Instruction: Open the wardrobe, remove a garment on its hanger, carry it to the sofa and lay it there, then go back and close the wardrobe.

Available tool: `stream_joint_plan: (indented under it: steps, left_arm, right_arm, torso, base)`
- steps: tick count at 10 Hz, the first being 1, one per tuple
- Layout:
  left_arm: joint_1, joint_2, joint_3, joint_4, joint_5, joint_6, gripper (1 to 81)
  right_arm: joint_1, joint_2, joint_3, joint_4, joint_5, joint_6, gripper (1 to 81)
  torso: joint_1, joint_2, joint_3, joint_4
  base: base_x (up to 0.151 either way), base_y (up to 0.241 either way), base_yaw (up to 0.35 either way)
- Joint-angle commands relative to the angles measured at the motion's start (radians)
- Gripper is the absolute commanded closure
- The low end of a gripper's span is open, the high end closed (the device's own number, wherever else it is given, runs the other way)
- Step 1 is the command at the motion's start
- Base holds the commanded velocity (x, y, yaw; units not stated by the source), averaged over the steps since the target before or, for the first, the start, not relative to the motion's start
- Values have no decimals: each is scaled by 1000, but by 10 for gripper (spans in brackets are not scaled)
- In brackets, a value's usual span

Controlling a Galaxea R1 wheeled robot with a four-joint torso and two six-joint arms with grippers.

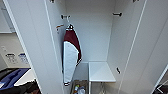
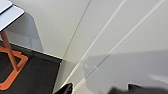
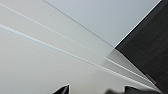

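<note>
Both doors of the wardrobe [image 1: 95,37] stand open. Maroon-and-white garment [image 1: 70,58] hangs at 9 o'clock inside; white shelf [image 1: 101,72] at 5 o'clock. Left gripper [image 2: 100,90] and right gripper [image 3: 96,90]: fingers open.

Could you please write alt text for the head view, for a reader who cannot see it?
An open white wardrobe holds a maroon-and-white garment hanging from a hook on its left inner wall. A white shelf sits lower right inside, with small items in a box at the bottom.
</note>
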Motion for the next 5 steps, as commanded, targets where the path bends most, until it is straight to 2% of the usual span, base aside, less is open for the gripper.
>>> stream_joint_plan:
  steps: [1, 5]
  left_arm:
    - [-105, 103, 29, -6, 59, 5, 10]
    - [-42, 232, 20, 16, 60, 16, 10]
  right_arm:
    - [47, 54, 74, -21, -12, -13, 10]
    - [1, 168, 91, -72, -9, -21, 10]
  torso:
    - [0, 0, 0, 0]
    - [0, 1, -1, 0]
  base:
    - [0, 0, 0]
    - [0, 0, 0]
